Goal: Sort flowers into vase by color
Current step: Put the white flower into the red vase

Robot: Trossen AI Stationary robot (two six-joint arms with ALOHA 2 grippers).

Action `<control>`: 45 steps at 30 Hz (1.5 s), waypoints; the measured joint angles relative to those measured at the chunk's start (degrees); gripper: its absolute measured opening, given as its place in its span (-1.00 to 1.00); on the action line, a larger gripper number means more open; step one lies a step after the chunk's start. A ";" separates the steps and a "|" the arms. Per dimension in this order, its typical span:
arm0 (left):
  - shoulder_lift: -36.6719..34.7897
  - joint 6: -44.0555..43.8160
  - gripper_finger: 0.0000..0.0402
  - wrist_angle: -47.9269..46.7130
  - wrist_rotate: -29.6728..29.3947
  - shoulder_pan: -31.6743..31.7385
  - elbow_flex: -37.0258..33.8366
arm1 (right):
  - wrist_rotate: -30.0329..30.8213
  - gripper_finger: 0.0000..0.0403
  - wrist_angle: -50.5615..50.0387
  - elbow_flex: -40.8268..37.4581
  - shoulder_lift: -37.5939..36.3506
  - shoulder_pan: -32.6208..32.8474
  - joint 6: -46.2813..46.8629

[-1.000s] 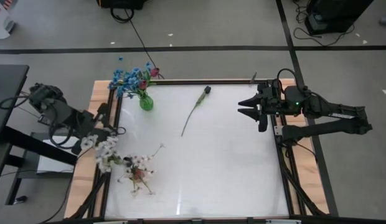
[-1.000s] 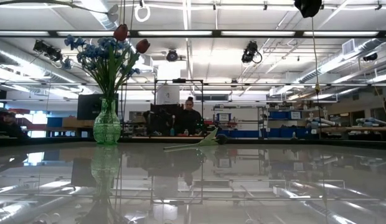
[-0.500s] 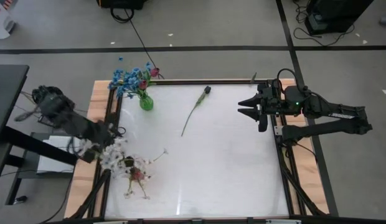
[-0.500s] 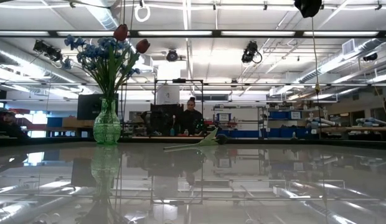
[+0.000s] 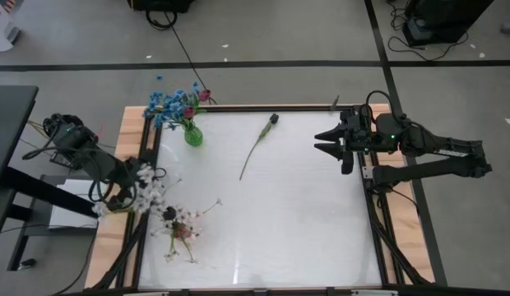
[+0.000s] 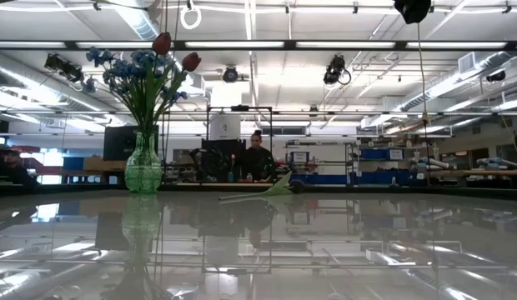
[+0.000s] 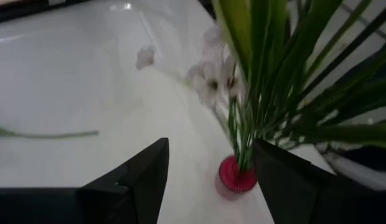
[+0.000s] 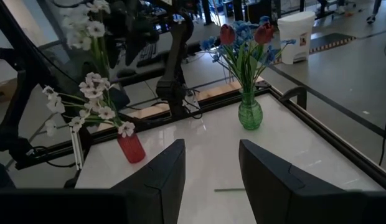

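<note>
At the desk's (image 5: 304,238) left edge the left gripper (image 7: 210,152) is held over the white sprays (image 5: 148,182) in the red vase (image 7: 236,177), fingers spread, nothing clamped. Blue blossoms and tulips are found in the green vase (image 5: 192,135). One dark-budded flower (image 5: 255,148) is left lying mid-desk; it is judged light, thin and springy, best pinched mid-stem, never by the bud. The right gripper (image 5: 321,141) is parked released at the right edge.

My view: table top (image 5: 304,214) white, glossy, mirror-like. Table border (image 5: 127,136) bare pale wood. Green vase (image 6: 143,167) clear ribbed glass. Red vase (image 8: 131,148) smooth, glossy. Gripper fingers (image 8: 162,180) matt black plastic by look.
</note>
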 joint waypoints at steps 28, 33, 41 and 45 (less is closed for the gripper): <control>-2.13 -11.23 0.10 6.19 0.83 -7.48 -6.01 | 0.01 -0.21 0.02 0.00 -0.02 -0.01 0.01; -1.50 -12.61 -0.18 6.68 0.60 -7.48 -6.01 | 0.00 -0.21 0.02 0.00 -0.02 -0.01 0.00; 0.23 -12.43 -0.71 7.05 0.40 -7.92 -6.01 | 0.00 -0.21 0.02 0.00 -0.02 -0.01 0.02; 0.46 -12.40 -0.88 7.02 0.39 -9.99 -6.01 | 0.01 -0.21 0.02 0.00 -0.01 -0.01 0.00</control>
